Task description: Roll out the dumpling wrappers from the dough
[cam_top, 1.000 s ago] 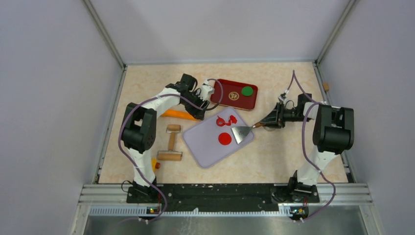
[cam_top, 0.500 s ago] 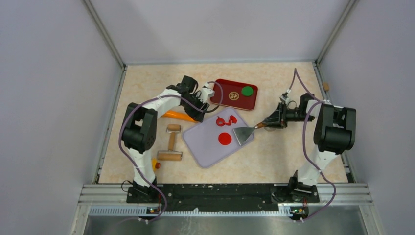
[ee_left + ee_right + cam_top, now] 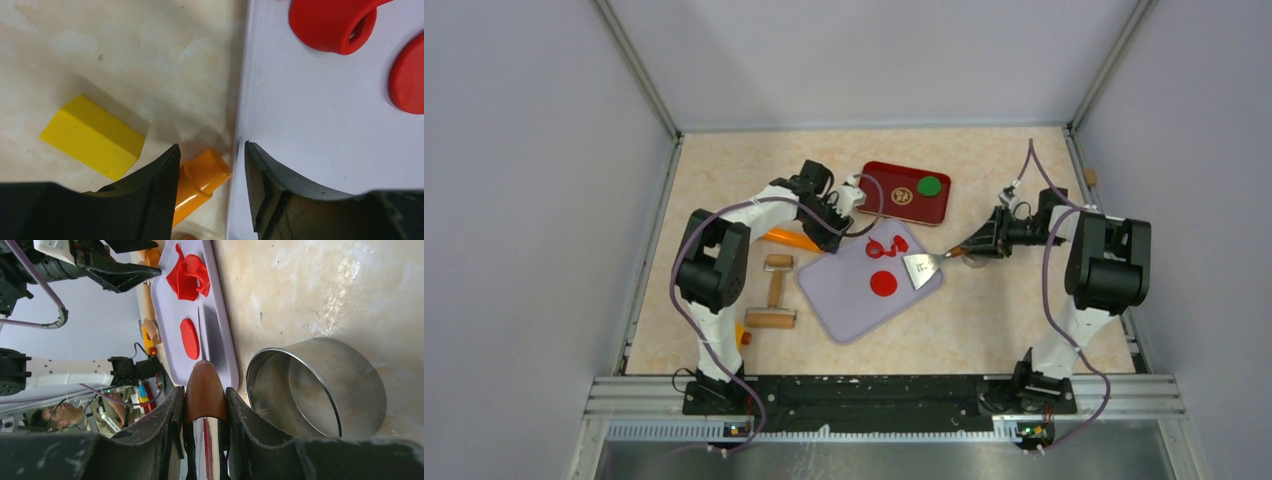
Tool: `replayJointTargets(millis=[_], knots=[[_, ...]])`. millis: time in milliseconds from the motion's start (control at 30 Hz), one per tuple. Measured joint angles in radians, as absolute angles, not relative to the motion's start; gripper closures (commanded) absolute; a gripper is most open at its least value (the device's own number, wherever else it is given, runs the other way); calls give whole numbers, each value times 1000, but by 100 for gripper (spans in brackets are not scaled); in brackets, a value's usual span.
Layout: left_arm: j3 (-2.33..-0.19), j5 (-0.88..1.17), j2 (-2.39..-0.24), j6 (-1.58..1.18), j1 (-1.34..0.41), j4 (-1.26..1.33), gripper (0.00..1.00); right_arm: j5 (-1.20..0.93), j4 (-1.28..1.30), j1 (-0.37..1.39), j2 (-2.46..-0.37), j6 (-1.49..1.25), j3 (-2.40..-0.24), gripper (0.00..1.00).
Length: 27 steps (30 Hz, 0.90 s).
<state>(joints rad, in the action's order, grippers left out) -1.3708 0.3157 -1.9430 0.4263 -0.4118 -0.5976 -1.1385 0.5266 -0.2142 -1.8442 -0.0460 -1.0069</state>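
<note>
1. Where the board (image 3: 849, 300) lies at the middle of the table (image 3: 1004, 310), the wrapper (image 3: 883, 283) rests flat on it, a round red disc near the board's centre.
2. Dough (image 3: 886, 246): ragged red scraps on the far part of the board, apart from the wrapper.
3. Right gripper (image 3: 969, 248): clamped on the brown handle of a scraper (image 3: 921, 270). The metal blade reaches over the board's right edge and sits just beside the wrapper; whether it touches the disc cannot be told.
4. Ring (image 3: 315, 385): an open steel band standing on the table just off the board, beside the right gripper.
5. Left gripper (image 3: 212, 155): jaws apart and holding nothing, low over the board's far left edge, one finger above the table and the other above the board.
6. Orange tool (image 3: 200, 180): on the table below the gap between those jaws, near the board's edge; a yellow block (image 3: 92, 137) lies near it.
7. Tray (image 3: 919, 210): dark red, beyond the board, carrying a green disc (image 3: 929, 185).
8. Roller (image 3: 774, 290): wooden, on the table left of the board.
</note>
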Motion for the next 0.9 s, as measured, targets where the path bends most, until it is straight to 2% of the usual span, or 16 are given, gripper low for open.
replayJointTargets(millis=[167, 300, 633, 900], knots=[[-1429, 308, -2002, 445, -456, -602, 53, -1127, 504, -214, -1844, -64, -1006, 100], [-1467, 292, -2033, 445, -493, -598, 69, -1122, 506, -214, -1844, -63, -1005, 100], [-1476, 270, -2037, 439, -517, -603, 98, -1103, 522, -212, -1861, -66, -1002, 100], [-1481, 271, -2038, 432, -516, -609, 100, -1103, 524, -195, -1879, -80, -1004, 100]])
